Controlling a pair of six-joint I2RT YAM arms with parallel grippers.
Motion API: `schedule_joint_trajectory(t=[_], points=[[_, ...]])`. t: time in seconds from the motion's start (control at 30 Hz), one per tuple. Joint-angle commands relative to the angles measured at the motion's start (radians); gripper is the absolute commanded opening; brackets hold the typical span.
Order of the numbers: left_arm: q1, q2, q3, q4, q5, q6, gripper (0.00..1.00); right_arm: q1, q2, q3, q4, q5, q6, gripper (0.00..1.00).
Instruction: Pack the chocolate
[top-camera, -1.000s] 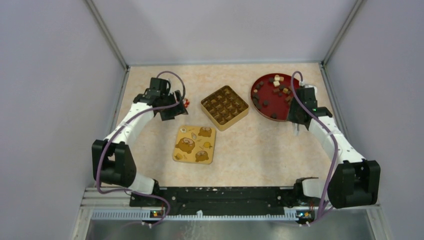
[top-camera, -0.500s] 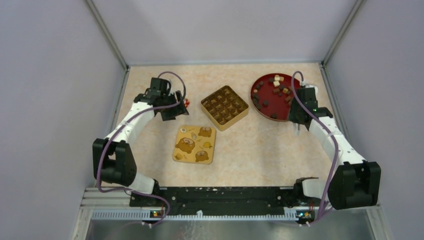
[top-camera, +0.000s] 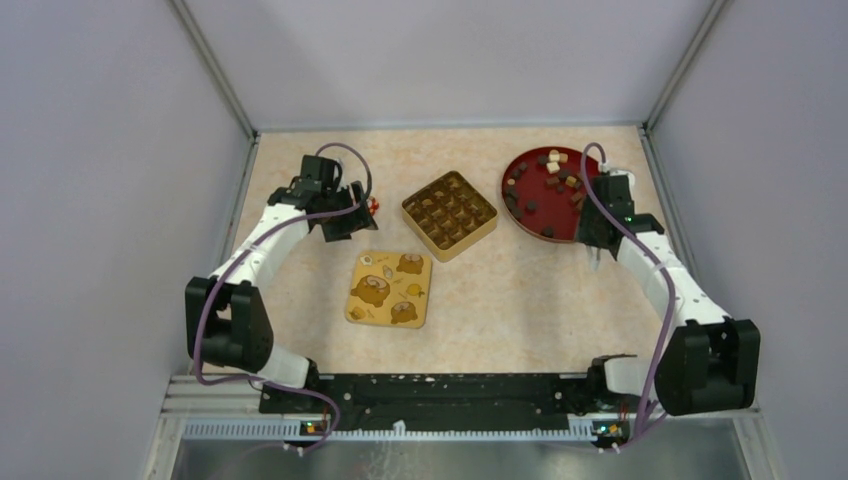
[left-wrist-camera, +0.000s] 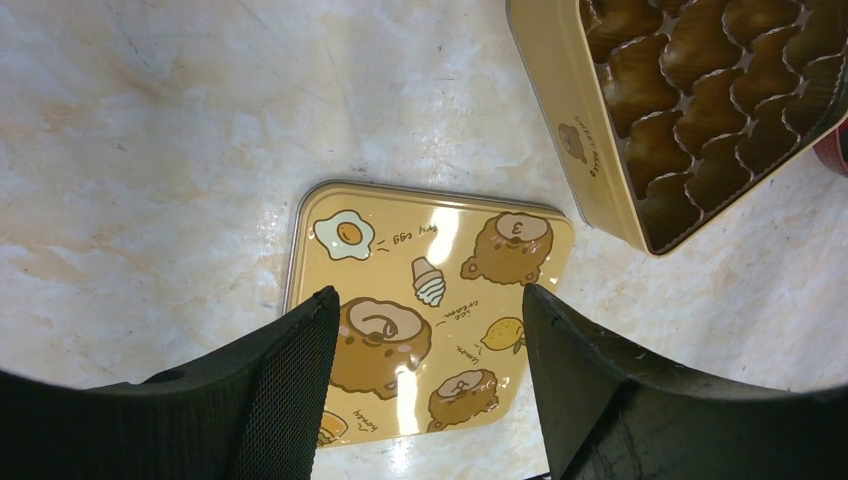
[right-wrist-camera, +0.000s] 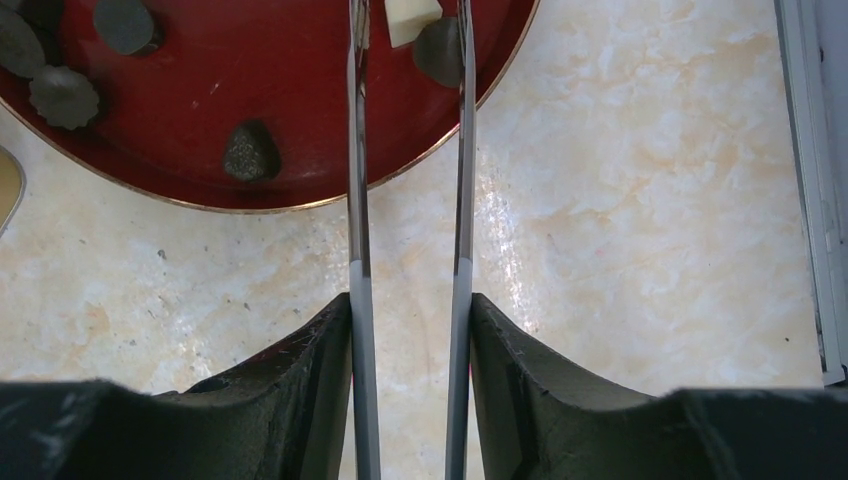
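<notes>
**Chocolate** (right-wrist-camera: 250, 150): small lumps lying loose on the red plate (right-wrist-camera: 240, 70), far right of the surface (top-camera: 500, 290). Probably light, hard and brittle; take one lump across its sides, gently. Right gripper (right-wrist-camera: 408, 10), blades parted, hovers above the red plate's edge. Left gripper (left-wrist-camera: 430, 300), spread and empty, hangs above the yellow lid (left-wrist-camera: 450, 215).
</notes>
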Motion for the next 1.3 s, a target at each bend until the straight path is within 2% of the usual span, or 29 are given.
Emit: schedule_joint_trajectory(t=[0.0, 0.7, 1.1, 1.27], points=[[0.007, -0.005, 0.016, 0.024, -0.001, -0.003, 0.72, -0.011, 0.018, 0.000, 0.043, 0.012, -0.017, 0.43], [0.007, -0.016, -0.001, 0.028, -0.003, -0.008, 0.72, -0.015, 0.012, 0.029, 0.061, -0.181, -0.040, 0.37], [0.007, -0.025, -0.005, 0.024, -0.007, -0.009, 0.72, -0.015, 0.066, 0.026, 0.091, -0.150, -0.032, 0.41], [0.007, -0.032, -0.010, 0.022, -0.012, -0.008, 0.73, -0.014, 0.054, 0.028, 0.088, -0.155, -0.029, 0.34]])
